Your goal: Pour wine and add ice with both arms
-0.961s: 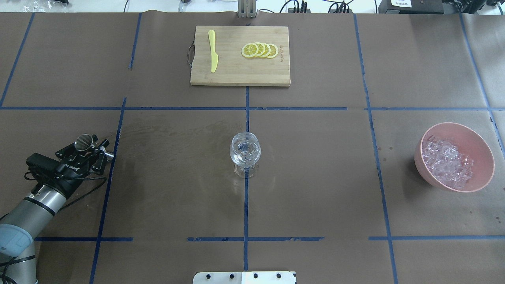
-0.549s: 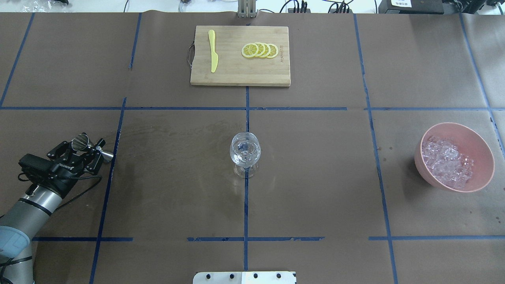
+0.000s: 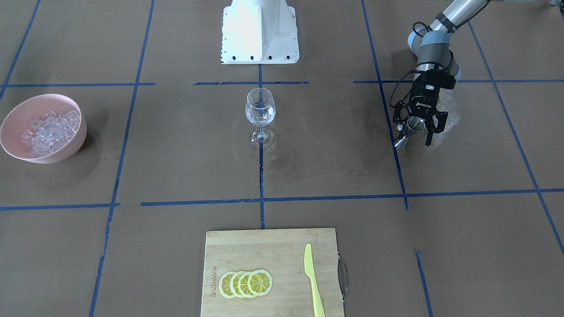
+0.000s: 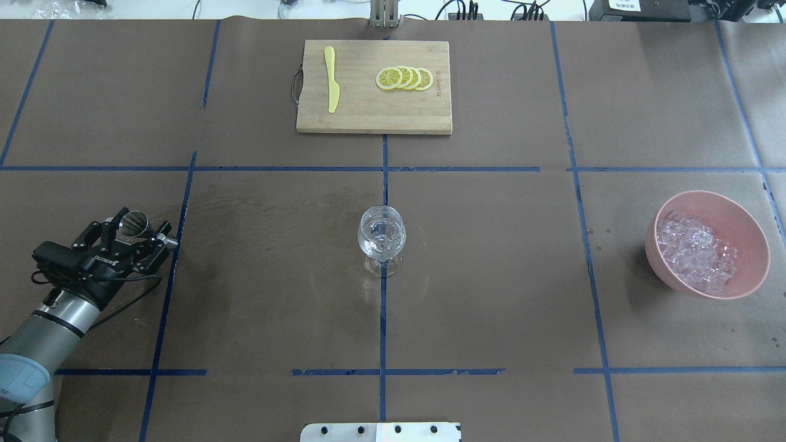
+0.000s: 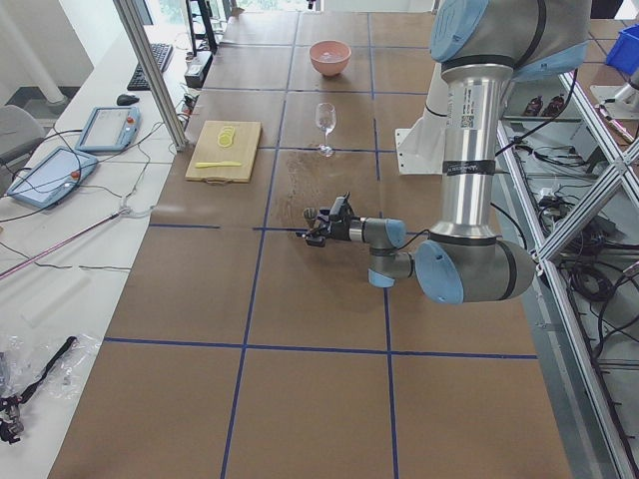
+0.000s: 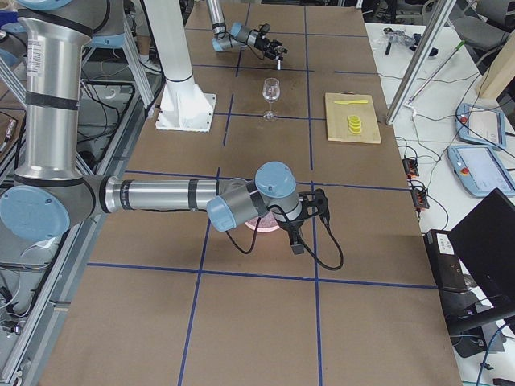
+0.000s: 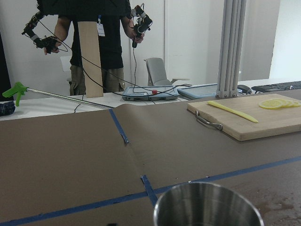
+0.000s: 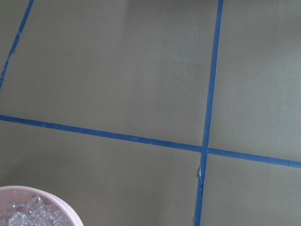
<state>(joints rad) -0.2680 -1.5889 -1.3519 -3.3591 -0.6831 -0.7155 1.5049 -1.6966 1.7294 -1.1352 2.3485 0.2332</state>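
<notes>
My left gripper (image 4: 136,236) hangs low over the table's left side, opening around a small steel cup (image 4: 136,224) that stands upright. The same cup (image 3: 414,125) sits between the gripper's fingers in the front view, and its rim (image 7: 207,205) fills the bottom of the left wrist view. A clear wine glass (image 4: 381,239) stands at the table's centre. The ice (image 4: 697,252) lies heaped in a pink bowl (image 4: 712,195) at the right. My right gripper (image 6: 310,219) shows only in the exterior right view, near the bowl; I cannot tell whether it is open or closed. No wine is visible.
A wooden cutting board (image 4: 374,110) at the far middle carries a yellow knife (image 4: 331,80) and lemon slices (image 4: 405,78). The white pedestal (image 3: 260,31) stands at the robot's edge. A person (image 7: 99,28) stands beyond the table's far side.
My left gripper has opened wider around the steel cup and has barely moved. The glass and the bowl have not moved.
</notes>
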